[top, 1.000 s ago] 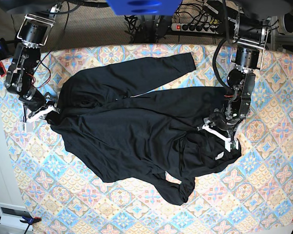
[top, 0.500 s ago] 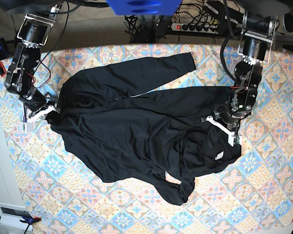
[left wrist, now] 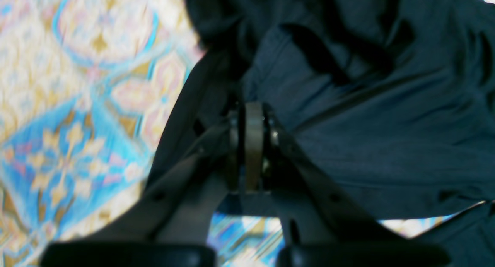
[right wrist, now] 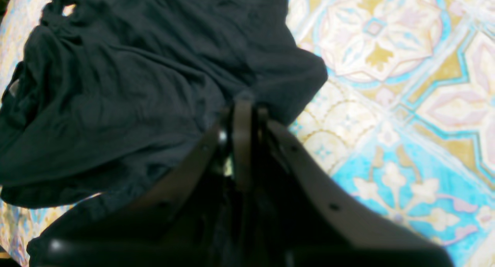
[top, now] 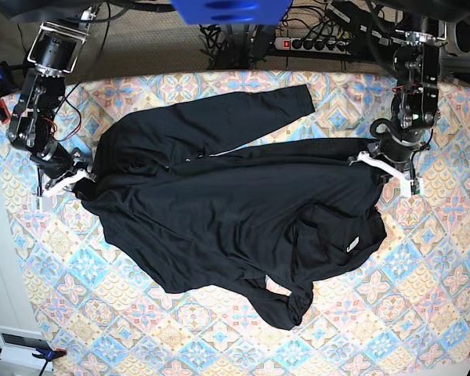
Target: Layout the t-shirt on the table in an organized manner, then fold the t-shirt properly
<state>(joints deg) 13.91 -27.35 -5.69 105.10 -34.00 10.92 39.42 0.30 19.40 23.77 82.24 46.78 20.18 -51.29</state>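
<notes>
Fabric first: a plain black long-sleeved soft t-shirt [top: 235,211] lies spread and rumpled across a large tabletop [top: 423,298] covered in a pastel cloth of blue, pink and cream diamond medallions.

Left hand [top: 382,164], on the right side of the base view, has its jaws pressed together on the garment's edge; black cloth runs off from its tips toward the opposite arm. In the left wrist view the left hand [left wrist: 249,116] shows both fingers meeting on a fold of dark cloth, with patterned tabletop [left wrist: 77,104] to one side of it and t-shirt [left wrist: 386,116] to the other.

Right hand [top: 72,178], on the left side of the base view, is likewise clamped on the shirt's opposite edge. Right wrist view: right hand [right wrist: 241,104] closed with fingers together at the cloth's border, t-shirt [right wrist: 116,85] bunched beyond and beside it, bare tabletop [right wrist: 386,85] on the other flank.

One sleeve reaches away toward the far edge, between the two hands. A bunched sleeve end lies below the body, well apart from both hands.
</notes>
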